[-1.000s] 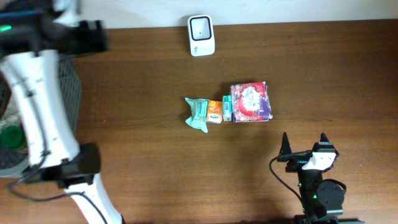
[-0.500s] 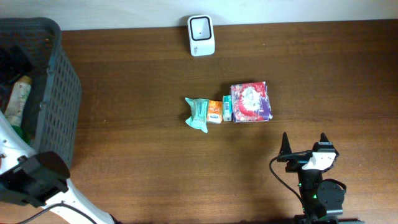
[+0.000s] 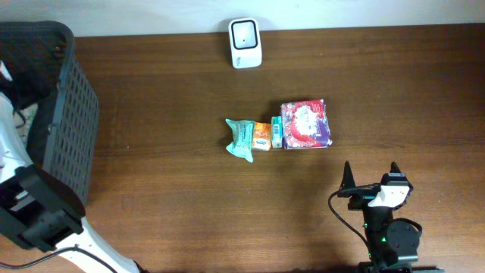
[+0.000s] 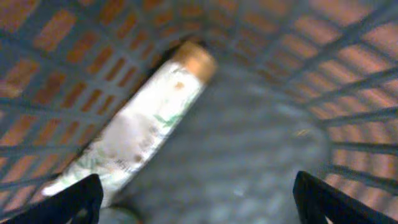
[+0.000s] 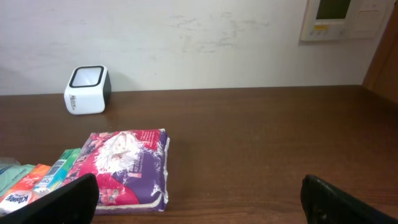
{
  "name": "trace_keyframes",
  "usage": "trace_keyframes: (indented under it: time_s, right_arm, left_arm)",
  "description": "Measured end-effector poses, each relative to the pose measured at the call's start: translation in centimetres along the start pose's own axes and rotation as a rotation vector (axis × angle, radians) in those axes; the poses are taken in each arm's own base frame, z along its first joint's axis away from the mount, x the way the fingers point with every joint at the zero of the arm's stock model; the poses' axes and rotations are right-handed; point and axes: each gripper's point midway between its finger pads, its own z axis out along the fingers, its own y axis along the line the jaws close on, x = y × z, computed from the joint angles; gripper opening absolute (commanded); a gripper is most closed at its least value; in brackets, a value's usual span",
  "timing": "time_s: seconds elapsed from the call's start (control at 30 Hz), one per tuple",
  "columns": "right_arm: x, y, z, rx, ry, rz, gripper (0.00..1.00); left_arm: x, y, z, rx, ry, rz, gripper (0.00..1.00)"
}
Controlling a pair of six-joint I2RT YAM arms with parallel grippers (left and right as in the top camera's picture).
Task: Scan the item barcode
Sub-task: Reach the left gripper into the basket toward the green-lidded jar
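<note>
- At the 9 o'clock edge of the brown wooden desk (image 3: 167, 189), the white left arm (image 3: 9, 152) no longer stretches across the dark grey plastic mesh basket (image 3: 72, 114). It has swung back toward 8 o'clock.
- Its wrist dips into the basket. The left claw (image 4: 199, 198) is spread wide and empty above a white bottle with a golden cap (image 4: 146, 127) lying at the bottom.
- My reading: a drop-off just ended or a pick is starting. Nothing is at the scanner.
- At 12 o'clock sits the white boxy barcode scanner (image 3: 245, 43), unmoved.
- At the centre the row is unchanged, each touching the next: teal packet (image 3: 241, 139), small orange packet (image 3: 261, 136), slim green box (image 3: 276, 131), purple-and-red wipes pack (image 3: 305, 124).
- At 5 o'clock the right claw (image 3: 370, 174) is released and holds nothing. Its arm is folded and faces the row.
</note>
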Motion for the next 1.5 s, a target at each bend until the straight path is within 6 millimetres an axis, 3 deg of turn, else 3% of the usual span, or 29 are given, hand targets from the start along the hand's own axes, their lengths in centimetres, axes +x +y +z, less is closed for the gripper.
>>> trace_keyframes:
  time_s: [0.13, 0.3, 0.37, 0.47, 0.57, 0.7, 0.77, 0.87, 1.07, 1.23, 1.4, 1.5]
  right_arm:
    - [0.0, 0.0, 0.0, 0.000, 0.000, 0.000, 0.99]
    - [0.0, 0.0, 0.0, 0.000, 0.000, 0.000, 0.99]
    - [0.0, 0.0, 0.0, 0.000, 0.000, 0.001, 0.99]
    - [0.0, 0.0, 0.0, 0.000, 0.000, 0.000, 0.98]
    - [0.0, 0.0, 0.0, 0.000, 0.000, 0.000, 0.99]
    - [0.0, 0.0, 0.0, 0.000, 0.000, 0.000, 0.99]
    - [0.0, 0.0, 0.0, 0.000, 0.000, 0.000, 0.99]
    - [0.0, 0.0, 0.0, 0.000, 0.000, 0.000, 0.98]
    - [0.0, 0.0, 0.0, 0.000, 0.000, 0.000, 0.98]
    - [0.0, 0.0, 0.0, 0.000, 0.000, 0.000, 0.98]
    - [0.0, 0.0, 0.0, 0.000, 0.000, 0.000, 0.98]
    - [0.0, 0.0, 0.0, 0.000, 0.000, 0.000, 0.98]
  left_arm:
    - [1.4, 2.3, 0.4, -0.136, 0.051, 0.053, 0.95]
    - [3.1, 3.1, -0.2, -0.186, 0.113, -0.009, 0.99]
    - [3.0, 3.3, -1.5, -0.188, 0.097, -0.064, 1.00]
    - [2.9, 3.8, -5.7, -0.185, 0.063, -0.121, 0.99]
    - [3.8, 4.4, -7.3, -0.196, 0.078, -0.226, 0.99]
    - [6.5, 6.2, -6.0, -0.236, 0.157, -0.350, 0.99]
    - [8.9, 7.3, -4.7, -0.261, 0.222, -0.380, 0.99]
    - [10.7, 7.6, -2.6, -0.273, 0.250, -0.400, 0.99]
    - [11.1, 7.9, -1.2, -0.278, 0.230, -0.443, 0.99]
    - [11.1, 9.8, -1.1, -0.299, 0.216, -0.512, 0.99]
    - [10.7, 9.8, -0.8, -0.296, 0.193, -0.519, 0.99]
    - [11.6, 9.7, 0.2, -0.298, 0.200, -0.520, 1.00]
